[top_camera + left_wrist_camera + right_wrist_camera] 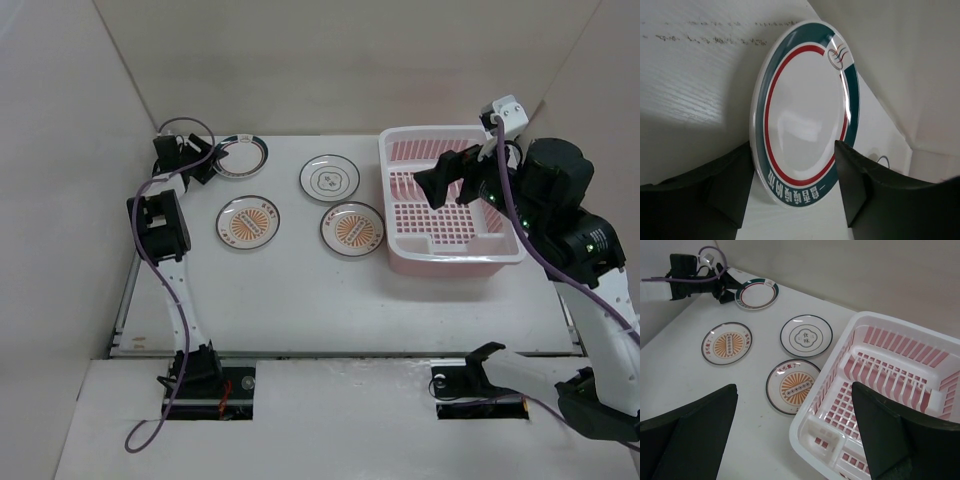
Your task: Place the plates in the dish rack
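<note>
My left gripper [794, 150], partly open, sits at the far-left teal-rimmed plate [805, 110]; my right gripper [794, 387] hangs open over the empty dish rack [455, 263]. Nothing is loaded yet.

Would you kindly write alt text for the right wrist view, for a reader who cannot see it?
Four plates lie flat on a table left of a pink dish rack, framed by the right gripper's open fingers. The left gripper sits at the teal-rimmed plate, farthest away.
</note>
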Tool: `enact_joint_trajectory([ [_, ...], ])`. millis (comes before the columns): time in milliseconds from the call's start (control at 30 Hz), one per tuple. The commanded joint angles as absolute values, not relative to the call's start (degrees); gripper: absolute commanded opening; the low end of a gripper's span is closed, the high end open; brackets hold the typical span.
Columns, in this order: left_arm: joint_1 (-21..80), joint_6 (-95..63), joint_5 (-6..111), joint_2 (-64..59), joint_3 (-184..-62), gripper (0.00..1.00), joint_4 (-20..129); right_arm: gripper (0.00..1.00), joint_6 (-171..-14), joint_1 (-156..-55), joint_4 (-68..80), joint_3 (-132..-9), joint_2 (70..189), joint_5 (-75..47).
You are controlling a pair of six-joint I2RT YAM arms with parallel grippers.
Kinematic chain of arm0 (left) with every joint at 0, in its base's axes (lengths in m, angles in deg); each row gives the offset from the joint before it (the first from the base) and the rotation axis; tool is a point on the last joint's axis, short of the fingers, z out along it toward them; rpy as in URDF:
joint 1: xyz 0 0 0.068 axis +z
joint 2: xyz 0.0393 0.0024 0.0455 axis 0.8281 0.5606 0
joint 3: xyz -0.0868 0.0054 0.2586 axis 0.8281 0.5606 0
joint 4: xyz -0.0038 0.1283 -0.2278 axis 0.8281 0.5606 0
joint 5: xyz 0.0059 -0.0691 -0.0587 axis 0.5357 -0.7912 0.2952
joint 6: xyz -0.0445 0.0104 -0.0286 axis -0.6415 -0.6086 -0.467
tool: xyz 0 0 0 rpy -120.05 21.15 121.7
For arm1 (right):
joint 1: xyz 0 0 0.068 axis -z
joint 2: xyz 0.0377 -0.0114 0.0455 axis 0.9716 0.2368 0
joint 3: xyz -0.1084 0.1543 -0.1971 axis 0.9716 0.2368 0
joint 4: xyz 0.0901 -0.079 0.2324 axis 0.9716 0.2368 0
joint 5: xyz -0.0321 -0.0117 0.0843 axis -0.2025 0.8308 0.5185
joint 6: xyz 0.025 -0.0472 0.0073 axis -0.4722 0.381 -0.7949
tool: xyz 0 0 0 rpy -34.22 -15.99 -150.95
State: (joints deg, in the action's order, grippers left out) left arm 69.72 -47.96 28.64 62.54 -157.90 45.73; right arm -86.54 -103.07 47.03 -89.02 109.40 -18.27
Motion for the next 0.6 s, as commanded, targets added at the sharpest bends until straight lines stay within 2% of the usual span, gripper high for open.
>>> enact_joint_trajectory([
  [0,69.87,-49.32,30.59,64.35,-160.58,0.6,47.14,1.0,-86.41,-104.07,45.77,-91.46,108.51,-21.09],
  [167,69.87,-49.84,32.18,64.88,-160.59,0.4,48.46,1.0,-86.42,-104.07,45.77,-91.46,108.51,-21.1],
  [233,69.87,-50.45,32.97,64.88,-160.59,0.37,49.07,1.0,-86.94,-104.07,45.24,-91.46,108.51,-21.1],
  [267,69.87,-50.46,33.49,64.88,-160.59,0.27,49.77,1.0,-86.95,-104.07,45.24,-91.46,108.51,-21.1],
  [333,69.87,-51.07,33.49,65.57,-161.29,0.22,50.3,1.0,-86.95,-104.07,45.24,-91.46,108.51,-21.1],
  [400,69.87,-51.6,32.97,66.28,-162.78,0.09,50.91,1.0,-86.95,-104.07,44.63,-91.46,108.51,-21.1],
  [433,69.87,-51.6,32.18,66.28,-162.79,0.0,50.92,1.0,-86.95,-104.07,44.62,-91.46,108.51,-21.1],
  [567,69.87,-52.22,30.51,65.85,-162.18,0.0,50.92,1.0,-87.83,-104.6,44.1,-91.46,110.7,-21.71],
])
